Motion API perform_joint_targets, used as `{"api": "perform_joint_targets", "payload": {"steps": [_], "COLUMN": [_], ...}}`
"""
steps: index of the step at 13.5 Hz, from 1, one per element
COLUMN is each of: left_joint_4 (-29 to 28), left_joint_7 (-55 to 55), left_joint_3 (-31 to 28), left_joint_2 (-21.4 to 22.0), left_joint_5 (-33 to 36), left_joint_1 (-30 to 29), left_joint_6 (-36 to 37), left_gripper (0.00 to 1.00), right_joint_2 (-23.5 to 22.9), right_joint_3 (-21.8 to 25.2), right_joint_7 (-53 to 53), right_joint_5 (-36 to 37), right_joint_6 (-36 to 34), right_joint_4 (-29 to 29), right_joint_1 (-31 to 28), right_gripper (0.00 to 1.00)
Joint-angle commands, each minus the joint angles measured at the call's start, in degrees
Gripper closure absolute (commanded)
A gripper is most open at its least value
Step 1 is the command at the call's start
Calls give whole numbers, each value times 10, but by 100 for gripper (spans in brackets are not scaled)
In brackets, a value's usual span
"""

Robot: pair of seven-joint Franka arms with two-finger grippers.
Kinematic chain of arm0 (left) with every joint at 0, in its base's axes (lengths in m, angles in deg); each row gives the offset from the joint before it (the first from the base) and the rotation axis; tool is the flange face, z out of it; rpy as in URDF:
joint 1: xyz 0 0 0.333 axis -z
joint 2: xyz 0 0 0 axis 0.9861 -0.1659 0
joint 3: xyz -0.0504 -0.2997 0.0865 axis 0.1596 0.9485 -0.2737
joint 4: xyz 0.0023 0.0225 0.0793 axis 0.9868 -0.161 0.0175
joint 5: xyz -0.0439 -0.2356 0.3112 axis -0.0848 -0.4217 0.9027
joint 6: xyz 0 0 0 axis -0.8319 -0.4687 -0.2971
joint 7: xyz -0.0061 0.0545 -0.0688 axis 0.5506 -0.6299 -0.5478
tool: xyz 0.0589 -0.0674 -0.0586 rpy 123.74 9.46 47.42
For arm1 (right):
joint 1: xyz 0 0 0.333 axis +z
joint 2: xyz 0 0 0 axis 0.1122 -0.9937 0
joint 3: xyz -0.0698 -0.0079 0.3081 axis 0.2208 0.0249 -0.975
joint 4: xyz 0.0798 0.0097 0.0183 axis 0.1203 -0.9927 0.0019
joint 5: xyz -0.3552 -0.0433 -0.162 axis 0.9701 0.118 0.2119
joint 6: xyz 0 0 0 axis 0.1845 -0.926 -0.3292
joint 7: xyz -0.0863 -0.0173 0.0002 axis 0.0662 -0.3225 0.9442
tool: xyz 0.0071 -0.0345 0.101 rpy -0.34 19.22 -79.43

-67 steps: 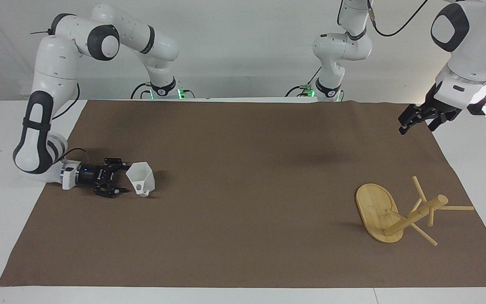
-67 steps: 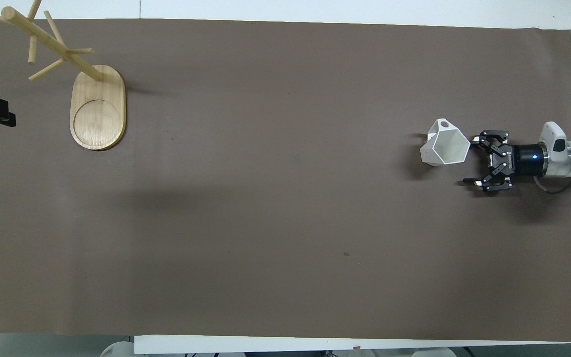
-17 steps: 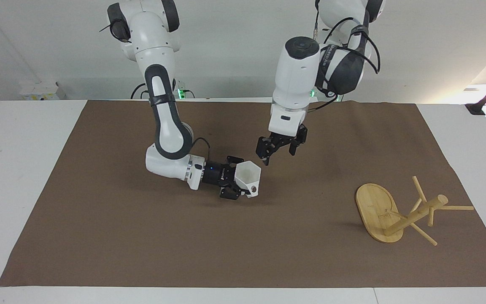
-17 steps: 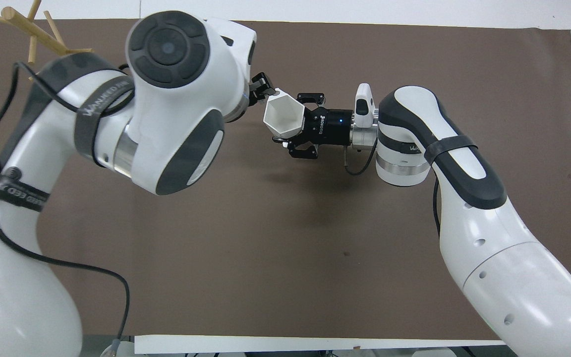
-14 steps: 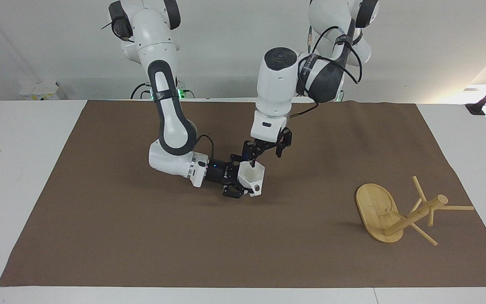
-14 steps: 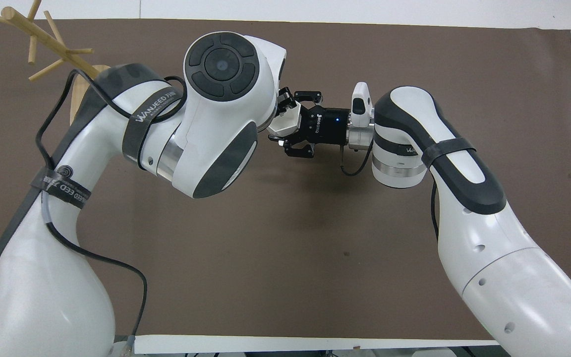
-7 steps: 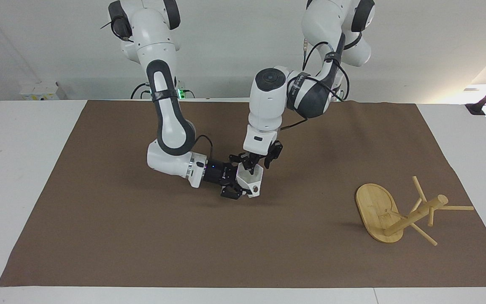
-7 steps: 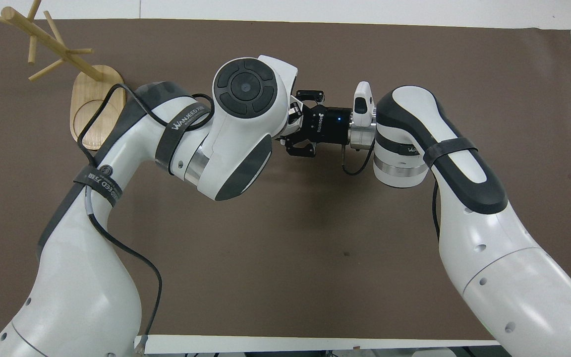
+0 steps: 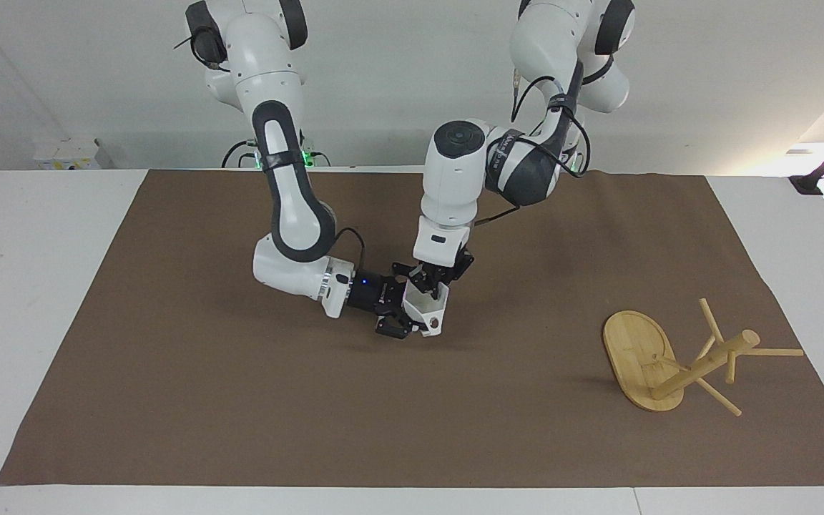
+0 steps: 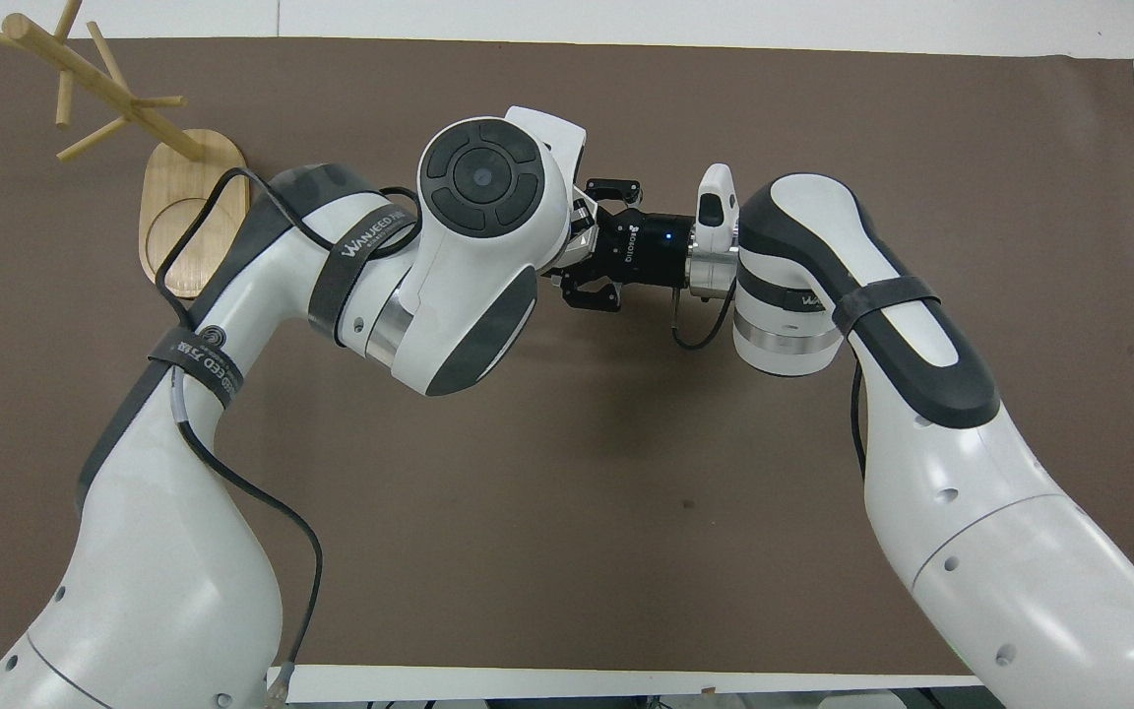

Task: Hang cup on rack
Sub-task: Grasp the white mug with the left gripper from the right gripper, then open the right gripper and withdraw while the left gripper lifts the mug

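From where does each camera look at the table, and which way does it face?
Facing view: high across the table, facing the robots; both arms reach down from the top, the right gripper holding the cup, the left gripper at its rim.
Overhead view: above the robots' end, looking forward and steeply down; both arms enter from the bottom, the left arm hiding most of the cup.
Shared: the rack, the mat, both grippers.

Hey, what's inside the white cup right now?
One finger of the left tool reaches down into the cup, with the other outside its rim. The right tool holds the cup from the side. The cup's bottom is hidden, so any contents can't be seen.
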Motion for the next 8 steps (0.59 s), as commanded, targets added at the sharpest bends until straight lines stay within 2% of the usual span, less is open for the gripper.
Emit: {"api": "perform_joint_targets", "payload": {"steps": [1,4,8], "left_joint_4": [-7,-7,-10], "left_joint_7": [18,14,10], "left_joint_3": [-9,-9,-44], "left_joint_2": [5,7,14], "left_joint_5": [26,26,27], "left_joint_1": [0,-14,-15], "left_joint_6": [-14,-47,-49], "left_gripper": [100,100,100], "right_joint_2": [17,44,63], "right_joint_3": [2,4,5], "right_joint_7": [19,22,37], "right_joint_5": [-3,40,211], "right_joint_6": [8,16,-18], "right_joint_4": [-7,-5,0], "right_joint_1": [-6,-50,-141], "right_gripper": [0,0,0]}}
